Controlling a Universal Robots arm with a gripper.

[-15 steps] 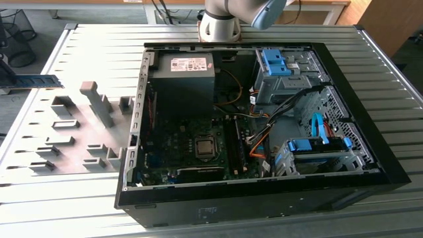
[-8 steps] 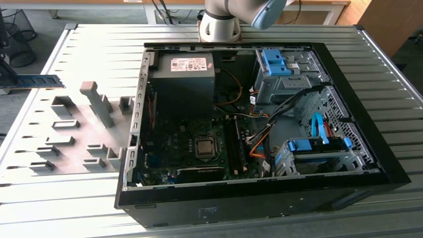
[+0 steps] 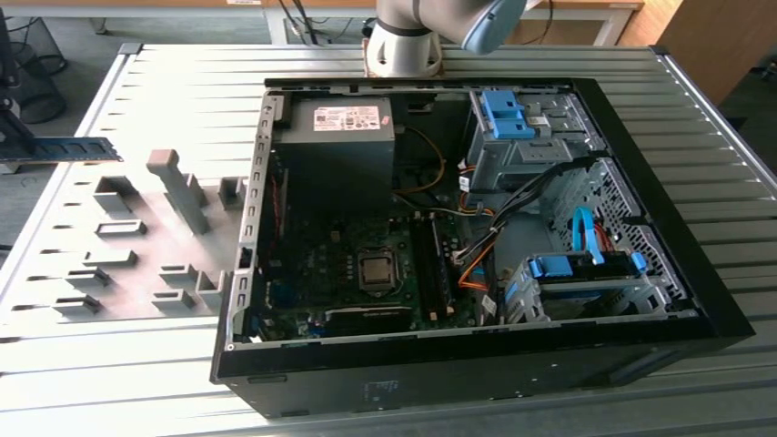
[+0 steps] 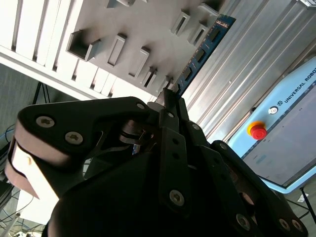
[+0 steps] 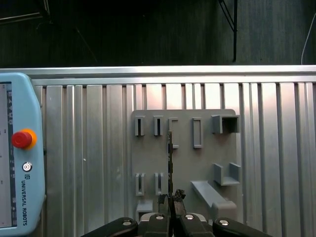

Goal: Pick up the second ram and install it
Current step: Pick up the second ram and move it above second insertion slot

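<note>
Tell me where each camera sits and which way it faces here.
Exterior view: off the arm, above the table, looking down into the open computer case; the arm's base shows at the far edge.
First wrist view: on the wrist, looking down past the pincer onto the grey fixture plate; pincer tips show.
Second wrist view: on the wrist, looking slantwise along the pincer's dark body at the plate.
Both wrist views share the second ram clamped in the pincer, the plate and the teach pendant.

Ribbed metal table (image 3: 182, 82), grey floor (image 3: 182, 27), wooden cabinet (image 3: 711, 41) behind
</note>
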